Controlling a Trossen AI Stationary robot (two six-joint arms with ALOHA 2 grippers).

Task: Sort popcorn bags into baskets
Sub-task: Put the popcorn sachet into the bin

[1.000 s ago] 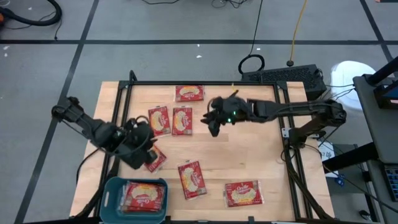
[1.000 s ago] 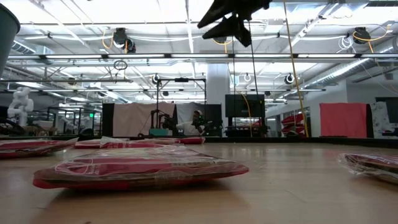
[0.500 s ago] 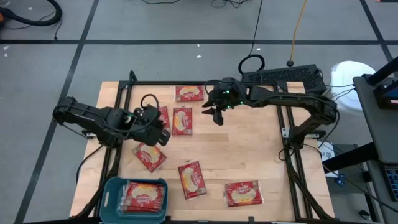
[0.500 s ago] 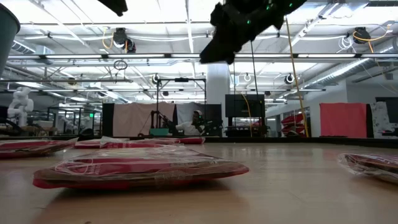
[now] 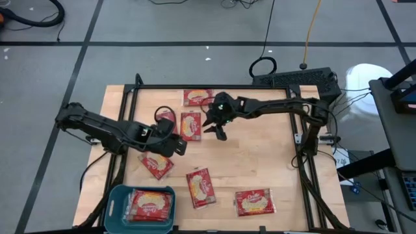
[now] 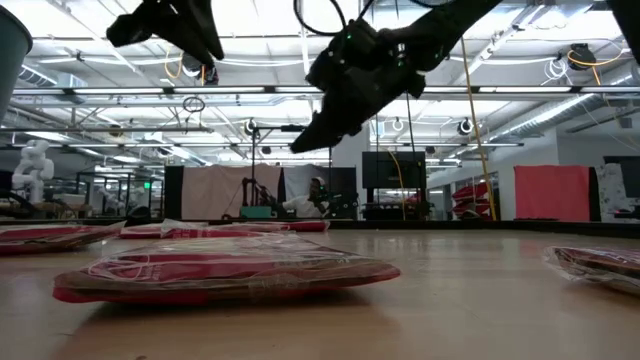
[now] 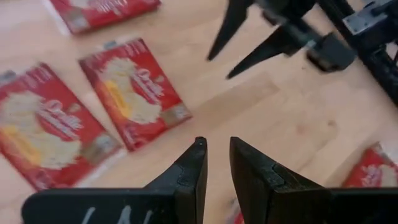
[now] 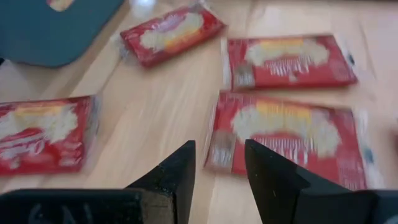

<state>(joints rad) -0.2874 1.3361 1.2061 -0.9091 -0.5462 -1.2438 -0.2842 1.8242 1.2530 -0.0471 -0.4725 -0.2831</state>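
The teal basket [image 5: 142, 207] sits at the near left corner of the tabletop [image 5: 260, 162], with popcorn bags [image 5: 151, 205] lying flat inside it. The left gripper [image 5: 181, 147] hangs above the wood on the far side of the basket, beside a loose bag [image 5: 156, 164]; its fingers [image 7: 186, 177] stand slightly apart with nothing between them. The right gripper [image 5: 214, 129] hovers farther from the basket, just beside an upright-lying bag [image 5: 190, 126], its fingers [image 8: 171, 174] spread and empty. Two more bags [image 5: 201, 187] [image 5: 253, 202] lie flat to the right of the basket, and another [image 5: 197, 97] lies at the far edge, well apart from the basket.
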